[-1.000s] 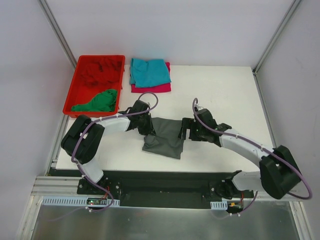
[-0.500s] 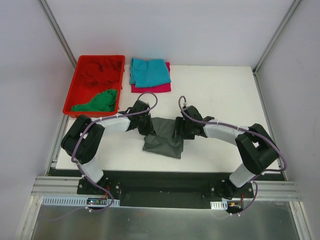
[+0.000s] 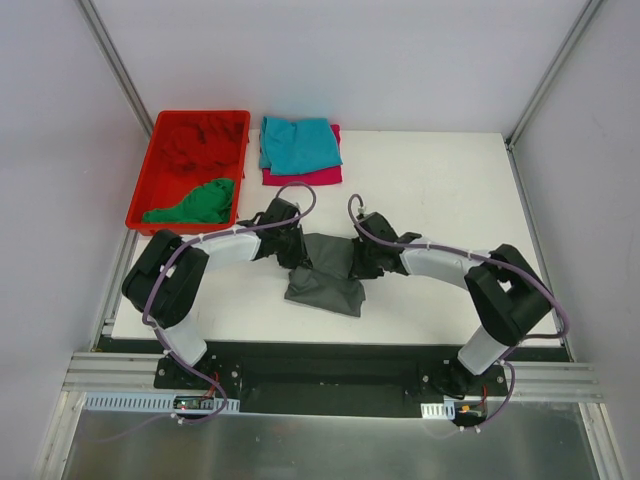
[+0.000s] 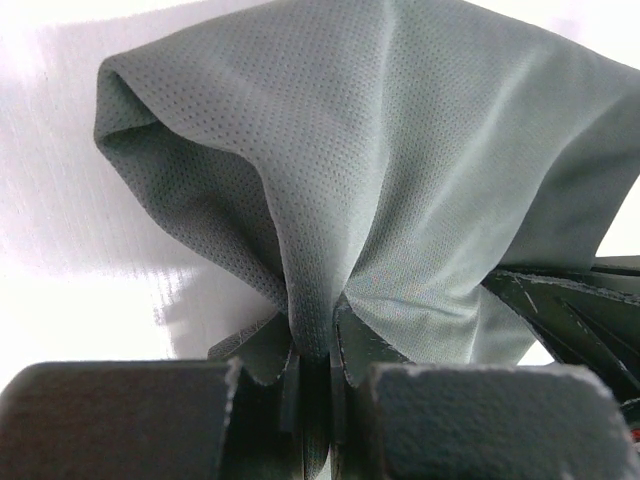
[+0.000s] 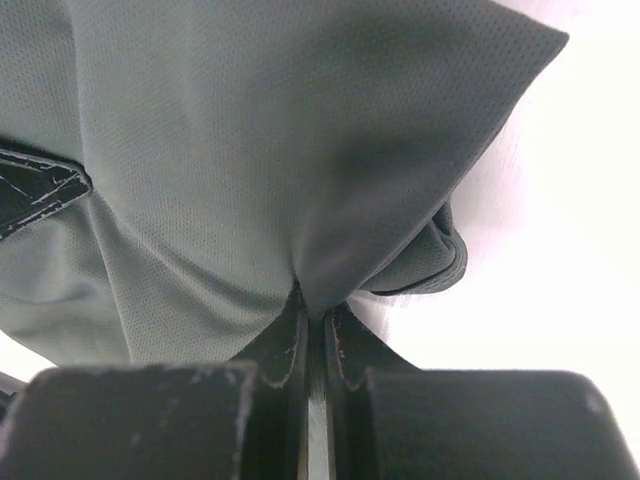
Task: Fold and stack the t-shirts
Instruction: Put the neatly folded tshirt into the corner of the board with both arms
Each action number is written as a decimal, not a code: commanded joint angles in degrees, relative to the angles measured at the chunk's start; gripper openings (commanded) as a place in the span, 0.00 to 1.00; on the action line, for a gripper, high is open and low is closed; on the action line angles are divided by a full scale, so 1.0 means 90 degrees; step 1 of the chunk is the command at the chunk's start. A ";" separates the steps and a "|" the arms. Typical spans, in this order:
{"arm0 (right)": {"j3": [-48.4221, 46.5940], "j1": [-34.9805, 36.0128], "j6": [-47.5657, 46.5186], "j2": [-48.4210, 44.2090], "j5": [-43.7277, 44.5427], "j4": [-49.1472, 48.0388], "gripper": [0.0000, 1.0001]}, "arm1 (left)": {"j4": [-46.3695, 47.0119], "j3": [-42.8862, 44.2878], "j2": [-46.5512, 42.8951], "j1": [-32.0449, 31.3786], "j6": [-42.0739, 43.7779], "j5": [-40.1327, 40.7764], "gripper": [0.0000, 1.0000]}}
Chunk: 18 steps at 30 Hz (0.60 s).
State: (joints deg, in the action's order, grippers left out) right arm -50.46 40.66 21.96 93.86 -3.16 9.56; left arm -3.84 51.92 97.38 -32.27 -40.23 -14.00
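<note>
We see the dark grey t-shirt (image 3: pixel 328 282) lying near the middle of the white table (image 3: pixel 450 190), between the two arms, rumpled and partly doubled over: its far part lies fairly flat between the two grippers, while its near part is rumpled. The left gripper (image 3: pixel 298 252) holds the shirt's left side; in the left wrist view its fingers (image 4: pixel 352 345) are pressed together on a pleat of cloth, and the fabric fans out from that pinch into a hollow, drooping fold. The right gripper (image 3: pixel 357 262) holds the right side the same way, its fingers (image 5: pixel 285 345) squeezed onto a thin ridge of cloth from which creases spread upward. Up close the fabric is a matte knit covered in tiny dots, looking paler grey under the light. At the far left of the table the teal t-shirt (image 3: pixel 300 143) lies folded on the magenta t-shirt (image 3: pixel 305 177), just beside the red bin (image 3: pixel 140 195), which holds the green t-shirt (image 3: pixel 195 203) at its near end and the crumpled red t-shirt (image 3: pixel 200 140) behind it
</note>
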 commanded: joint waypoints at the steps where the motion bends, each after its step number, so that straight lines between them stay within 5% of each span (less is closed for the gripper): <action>1: -0.0574 0.0042 -0.0670 0.0001 0.0311 0.0138 0.01 | -0.0169 0.0500 -0.0244 0.0070 0.0251 -0.0085 0.00; 18: -0.4460 -0.0514 -0.2985 0.0790 0.1435 0.0998 0.00 | -0.1185 0.3584 0.0194 0.1085 0.1793 0.0353 0.00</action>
State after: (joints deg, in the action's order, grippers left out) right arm -81.36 37.80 2.22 97.10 6.85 18.15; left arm -12.51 76.47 97.34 -24.49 -30.04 -13.37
